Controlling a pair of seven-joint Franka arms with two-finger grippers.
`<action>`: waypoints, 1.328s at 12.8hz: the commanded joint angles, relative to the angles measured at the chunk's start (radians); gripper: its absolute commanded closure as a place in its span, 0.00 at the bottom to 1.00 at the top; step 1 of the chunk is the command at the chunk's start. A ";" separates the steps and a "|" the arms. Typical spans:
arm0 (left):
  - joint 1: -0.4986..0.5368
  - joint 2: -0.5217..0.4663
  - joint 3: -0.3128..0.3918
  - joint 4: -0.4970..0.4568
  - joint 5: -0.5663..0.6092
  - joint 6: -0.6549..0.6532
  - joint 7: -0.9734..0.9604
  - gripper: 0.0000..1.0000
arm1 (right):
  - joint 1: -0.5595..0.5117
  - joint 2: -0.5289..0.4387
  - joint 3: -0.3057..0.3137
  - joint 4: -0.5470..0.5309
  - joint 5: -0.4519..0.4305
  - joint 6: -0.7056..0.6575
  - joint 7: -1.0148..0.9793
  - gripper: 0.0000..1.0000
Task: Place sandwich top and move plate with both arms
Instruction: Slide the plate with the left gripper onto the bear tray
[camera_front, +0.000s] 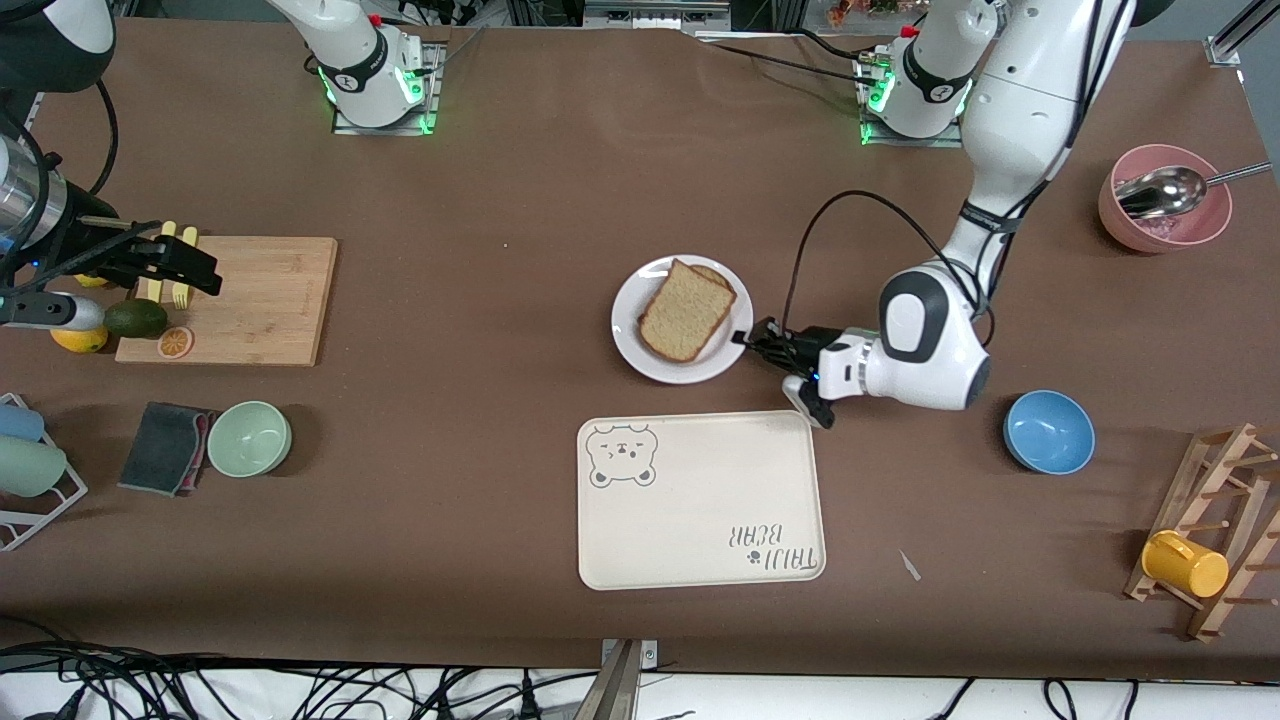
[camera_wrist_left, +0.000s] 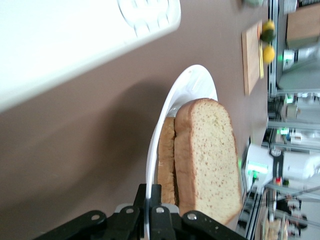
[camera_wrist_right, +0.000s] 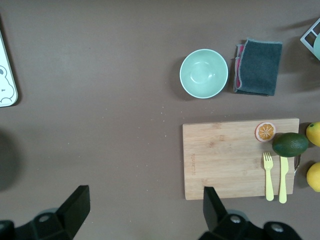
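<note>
While the sandwich top (camera_front: 686, 311) already lies on the lower slice (camera_front: 712, 276) on the plate (camera_front: 640, 352), the work in hand looks like the second half of the task: moving the plate. The plate is held in the air over mid-table, just farther from the front camera than the cream bear-print tray (camera_front: 700, 520), and the top slice rests slightly askew, so a corner of the slice beneath shows at the edge away from the camera.

The left gripper (camera_front: 760, 345) is a little above the table at the plate's rim, on the side toward the left arm's end of the table. In the left wrist view its fingers (camera_wrist_left: 156, 216) are pinched narrow on the thin white rim of the plate (camera_wrist_left: 195, 82), with the stacked bread (camera_wrist_left: 210, 155) just above them. Gripping the rim rather than the bread makes sense, since the plate can then be carried or dragged without disturbing the sandwich.

The right gripper (camera_front: 165, 265) hovers over the wooden cutting board (camera_front: 260, 300) at the right arm's end of the table, well apart from the plate, its fingers (camera_wrist_right: 75, 207) spread wide and empty (it appears to be waiting). A one-sided grip may tilt the plate, but the left arm already holds it up alone
</note>
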 joint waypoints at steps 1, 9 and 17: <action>0.061 0.065 -0.006 0.129 -0.042 -0.037 -0.047 1.00 | -0.001 -0.022 0.005 -0.031 -0.002 0.048 -0.006 0.00; 0.076 0.321 0.001 0.480 -0.183 0.053 -0.281 1.00 | 0.038 -0.029 -0.003 -0.021 -0.002 0.061 0.009 0.00; 0.105 0.408 0.003 0.533 -0.246 0.126 -0.325 1.00 | 0.055 -0.029 0.016 -0.025 -0.007 0.067 0.081 0.00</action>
